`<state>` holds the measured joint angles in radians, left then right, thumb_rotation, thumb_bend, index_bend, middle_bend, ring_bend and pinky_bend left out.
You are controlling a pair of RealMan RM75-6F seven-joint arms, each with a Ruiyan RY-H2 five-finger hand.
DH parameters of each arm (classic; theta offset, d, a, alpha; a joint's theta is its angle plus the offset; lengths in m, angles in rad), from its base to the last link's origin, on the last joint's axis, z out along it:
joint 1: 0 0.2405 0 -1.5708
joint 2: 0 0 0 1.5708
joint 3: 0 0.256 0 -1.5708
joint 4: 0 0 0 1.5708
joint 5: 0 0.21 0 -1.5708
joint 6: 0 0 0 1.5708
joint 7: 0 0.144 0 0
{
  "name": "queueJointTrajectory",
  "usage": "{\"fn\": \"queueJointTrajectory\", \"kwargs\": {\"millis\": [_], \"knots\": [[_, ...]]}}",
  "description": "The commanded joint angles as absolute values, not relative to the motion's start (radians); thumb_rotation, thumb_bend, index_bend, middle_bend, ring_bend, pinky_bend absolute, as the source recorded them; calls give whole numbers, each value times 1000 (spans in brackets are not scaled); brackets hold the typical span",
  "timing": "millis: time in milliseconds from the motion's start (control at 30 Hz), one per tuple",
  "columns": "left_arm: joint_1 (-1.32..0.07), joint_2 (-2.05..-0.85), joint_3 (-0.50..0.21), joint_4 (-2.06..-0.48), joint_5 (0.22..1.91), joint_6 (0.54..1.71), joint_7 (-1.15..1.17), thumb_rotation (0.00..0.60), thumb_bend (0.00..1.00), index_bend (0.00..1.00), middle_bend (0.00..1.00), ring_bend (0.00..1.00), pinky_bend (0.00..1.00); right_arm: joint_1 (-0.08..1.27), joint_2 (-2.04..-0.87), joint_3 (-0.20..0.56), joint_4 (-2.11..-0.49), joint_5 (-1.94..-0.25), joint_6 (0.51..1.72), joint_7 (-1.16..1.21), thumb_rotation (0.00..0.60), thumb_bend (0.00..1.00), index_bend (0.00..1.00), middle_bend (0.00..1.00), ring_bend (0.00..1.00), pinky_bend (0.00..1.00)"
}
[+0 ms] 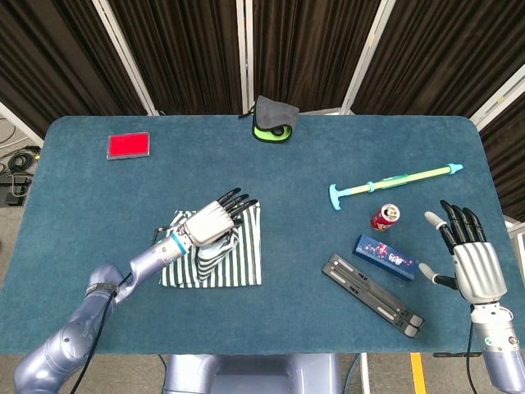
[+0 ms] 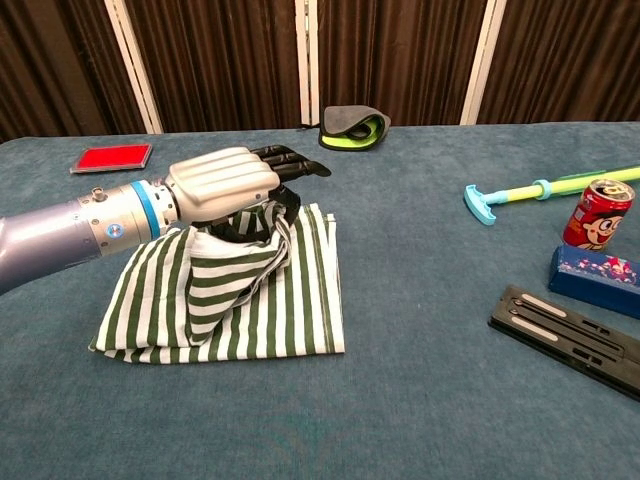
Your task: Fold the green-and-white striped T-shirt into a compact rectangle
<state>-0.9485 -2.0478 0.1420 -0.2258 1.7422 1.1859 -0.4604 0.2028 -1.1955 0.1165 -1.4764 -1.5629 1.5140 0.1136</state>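
Your left hand point(image 2: 222, 183) pinches a raised edge of the striped T-shirt point(image 2: 250, 300) lying mid-fold on the surface; next, lay that flap flat across and release.

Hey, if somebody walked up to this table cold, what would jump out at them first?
Most likely the left hand gripping a lifted fold of the green-and-white striped T-shirt, left of the table's middle. Next, the bright things on the blue table: a red card at the far left corner and a red soda can on the right. The right hand hovers open near the right edge, holding nothing.
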Motion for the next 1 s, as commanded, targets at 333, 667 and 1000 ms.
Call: {"fn": "queueJointTrajectory", "kwargs": {"millis": [333,667,1000], "knots": [[-950,-2049,69,-303,1677,1235,-465,600,0,0,0,0,0,200,-1192,114,-1486,-1574,1524,112,600,0,208,4,0,0],[-941,-1935,22,-478,1656,1361,-497,600,0,0,0,0,0,194,-1184,109,-1503,-1592,1542,113,600,0,208,4,0,0],[-905,-1681,107,-854,1676,1219,-375,600,0,0,0,0,0,190,-1176,104,-1521,-1609,1556,119,600,0,211,5,0,0]]}}
